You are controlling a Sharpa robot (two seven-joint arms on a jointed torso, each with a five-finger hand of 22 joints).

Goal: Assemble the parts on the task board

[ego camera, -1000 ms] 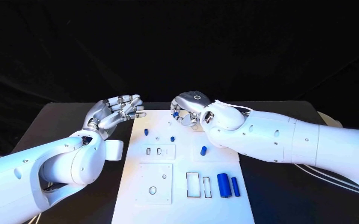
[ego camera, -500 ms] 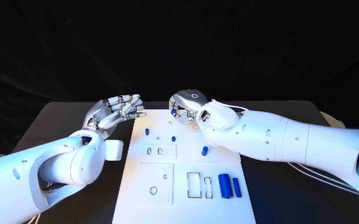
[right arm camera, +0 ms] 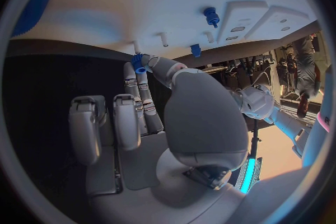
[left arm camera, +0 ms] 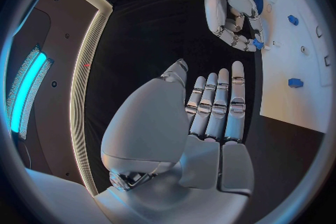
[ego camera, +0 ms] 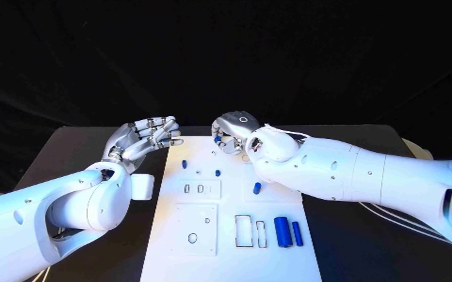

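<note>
The white task board (ego camera: 230, 230) lies along the middle of the black worktop (ego camera: 66, 158), running from its near edge toward the far edge. The right robot hand (ego camera: 234, 135) hangs over the board's far end, fingers curled downward, and pinches a small blue peg (right arm camera: 138, 61) between thumb and fingertip; the right wrist view shows the peg right at the board's edge, close to a row of short white pins there. The left robot hand (ego camera: 144, 137) is raised beside the board's far left corner, holding nothing, its fingers held straight and close together with the palm turned toward the board. On the board, a small blue part (ego camera: 185, 164) lies near the left edge, another blue part (ego camera: 217, 174) sits toward the middle, and a blue peg (ego camera: 256, 188) stands in a raised white block. Near the right edge, a thick blue cylinder (ego camera: 281, 231) and a thinner blue rod (ego camera: 296, 234) lie side by side, just beside two empty rectangular slots (ego camera: 251, 232).
</note>
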